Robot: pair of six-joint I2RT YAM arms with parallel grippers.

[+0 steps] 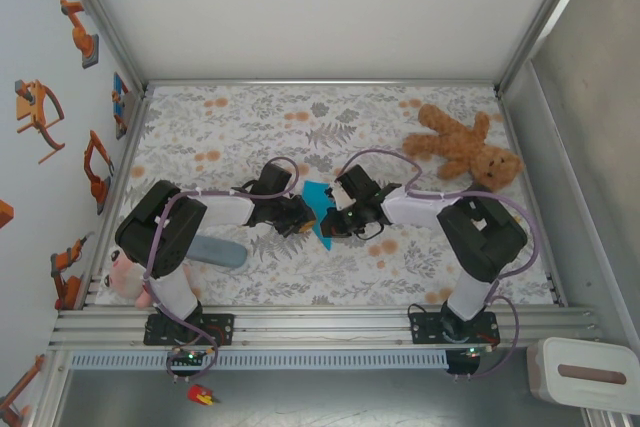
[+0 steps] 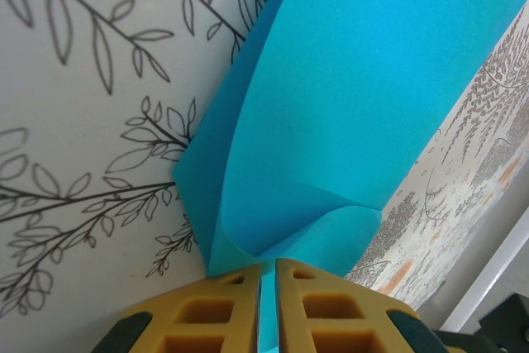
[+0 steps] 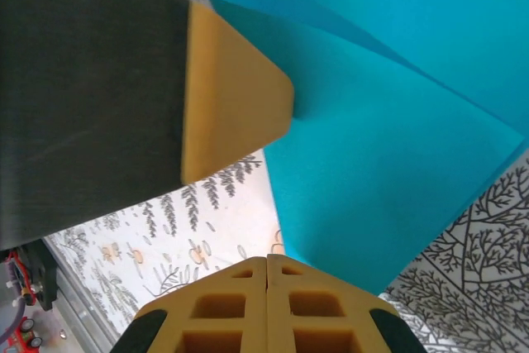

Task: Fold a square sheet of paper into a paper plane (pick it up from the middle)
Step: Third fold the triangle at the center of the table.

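Left end effector (image 2: 268,269) is partly open around the blue paper (image 2: 347,105), which is over the middle of the worktop (image 1: 250,127) between both arms, long axis running near-to-far. Right end effector (image 3: 266,260) is closed, tips right at the paper's edge, so an actual grip can't be confirmed.

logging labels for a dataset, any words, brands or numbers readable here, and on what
None can be read. The wall stickers are wordless robot-arm pictures; the turquoise paper, the floral table cover and the white box show no lettering.
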